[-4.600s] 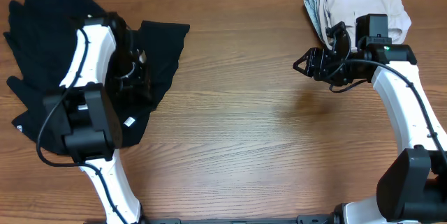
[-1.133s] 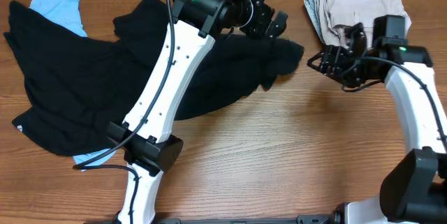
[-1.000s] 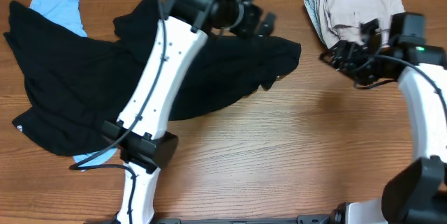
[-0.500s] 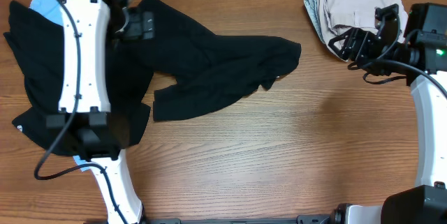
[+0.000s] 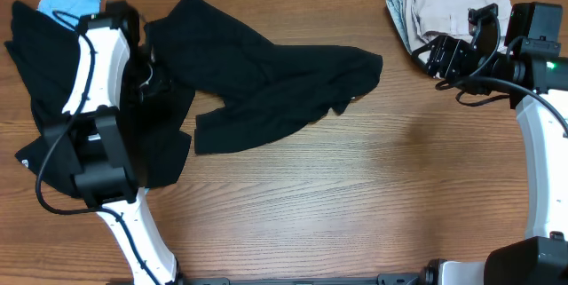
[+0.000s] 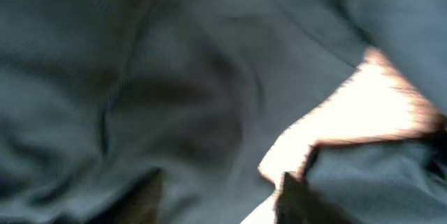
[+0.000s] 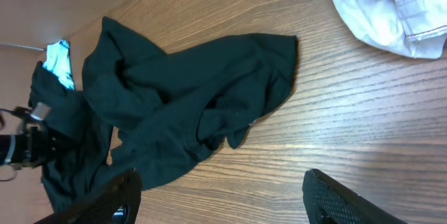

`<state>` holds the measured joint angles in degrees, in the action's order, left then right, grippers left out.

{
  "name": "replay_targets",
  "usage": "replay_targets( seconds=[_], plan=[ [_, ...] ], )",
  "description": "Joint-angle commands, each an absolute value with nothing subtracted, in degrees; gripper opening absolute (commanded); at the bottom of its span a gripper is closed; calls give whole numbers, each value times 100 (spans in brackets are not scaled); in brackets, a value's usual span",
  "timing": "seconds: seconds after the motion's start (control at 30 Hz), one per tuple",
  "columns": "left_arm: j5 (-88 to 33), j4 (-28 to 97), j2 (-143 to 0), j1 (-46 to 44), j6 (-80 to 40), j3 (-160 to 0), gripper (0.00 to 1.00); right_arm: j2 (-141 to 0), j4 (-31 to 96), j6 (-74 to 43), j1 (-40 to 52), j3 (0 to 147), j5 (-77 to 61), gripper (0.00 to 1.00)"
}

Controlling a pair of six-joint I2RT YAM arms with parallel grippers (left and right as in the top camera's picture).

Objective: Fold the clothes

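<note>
Leftward, my left gripper [image 5: 158, 79] is over the black heap; its fingers are half open; I cannot tell whether they are moving. Black garment [image 5: 284, 81] lies spread, unfolded, near the back edge. Right gripper [image 7: 222, 182] hangs wide apart, empty.

Clothes in the middle [image 5: 284, 81]: plain black
Heap on the left [image 5: 35, 81]: plain black
Small cloth [image 5: 67, 1]: light blue
Bundle [image 5: 457, 5]: beige
Table [image 5: 355, 196]: brown wood with thin dark lines
Left arm [image 5: 89, 63] and right arm [image 5: 539, 152]: white with black parts

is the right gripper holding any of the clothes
No, the right gripper is wide open with nothing between its fingers.
</note>
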<state>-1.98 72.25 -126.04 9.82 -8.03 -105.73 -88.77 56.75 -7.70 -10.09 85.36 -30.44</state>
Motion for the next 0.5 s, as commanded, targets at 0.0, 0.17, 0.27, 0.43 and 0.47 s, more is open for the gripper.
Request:
replay_targets(
  seconds=[0.0,0.17,0.27,0.43,0.47],
  plan=[
    [-322,6849,-12571,1033,-703,-10038,29,-8873,5631,-751,-996,8626,-3000,78],
    [-211,5760,-12571,1037,-617,-9080,14,-8873,5631,-751,-996,8626,-3000,78],
    [187,5188,-12571,1055,-620,-8602,7,-8873,5638,-751,-996,8626,-3000,78],
    [1278,4862,-12571,1133,-622,-8294,4,-8873,5629,-751,-996,8621,-3000,78],
    [1570,4838,-12571,1173,-624,-8274,4,-8873,5629,-749,-996,8621,-2998,78]
  ],
)
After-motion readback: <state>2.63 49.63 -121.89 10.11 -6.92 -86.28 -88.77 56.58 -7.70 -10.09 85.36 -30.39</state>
